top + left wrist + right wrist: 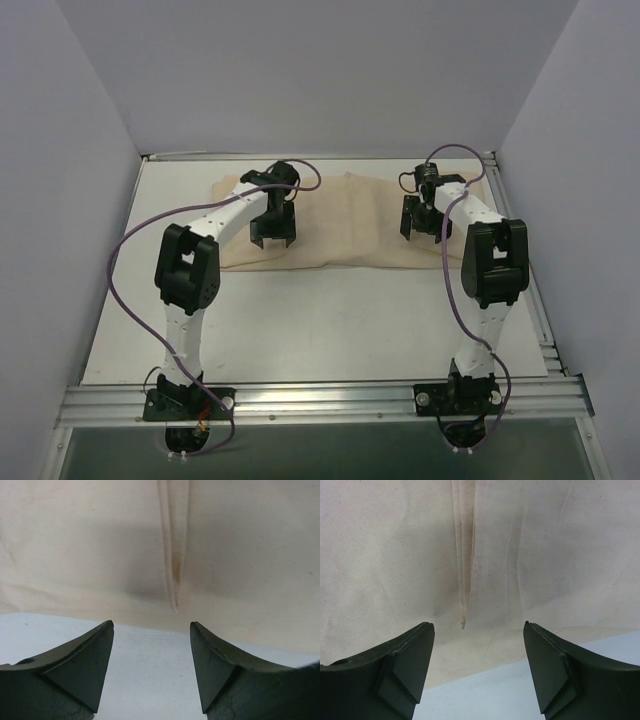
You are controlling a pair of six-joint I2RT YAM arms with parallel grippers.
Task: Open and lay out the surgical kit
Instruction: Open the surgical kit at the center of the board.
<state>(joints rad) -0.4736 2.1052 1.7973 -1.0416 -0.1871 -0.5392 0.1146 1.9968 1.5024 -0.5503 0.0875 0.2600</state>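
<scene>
**Left end effector** (151, 626): jaws wide, nothing between them. Directly below the fingertips lies bare white surface (60, 630). The near edge of the cloth wrap (240, 555) runs just ahead of the tips. A narrow pleat (173, 565) starts almost on the midline between the fingers and runs away from them.

**Right end effector** (476, 625): jaws wide, holding nothing. Here the cloth reaches further back and passes under the gap between the fingers. Bare surface shows only behind and towards the right finger. A second fold line (465, 580) ends just ahead of the gap and extends away from it.

**Location:** in the overhead view the surgical kit (345, 220) lies as one flat beige bundle across the far half of the surface. Both end effectors are poised over its near edge, one towards each end. Its contents cannot be seen, so the wrap is judged closed and the task at its first step.

**Handling assessment:** the cloth looks soft, light and limp. It will likely drape and drag rather than lift as a sheet, and it offers little for the fingers to bite on where it lies flat. The raised pleats and the free near hem are the better places to take hold, pinching a single layer. Anything hard inside could shift or slide if a flap is pulled quickly, so a low, slow peel away from the bundle is advised.
</scene>
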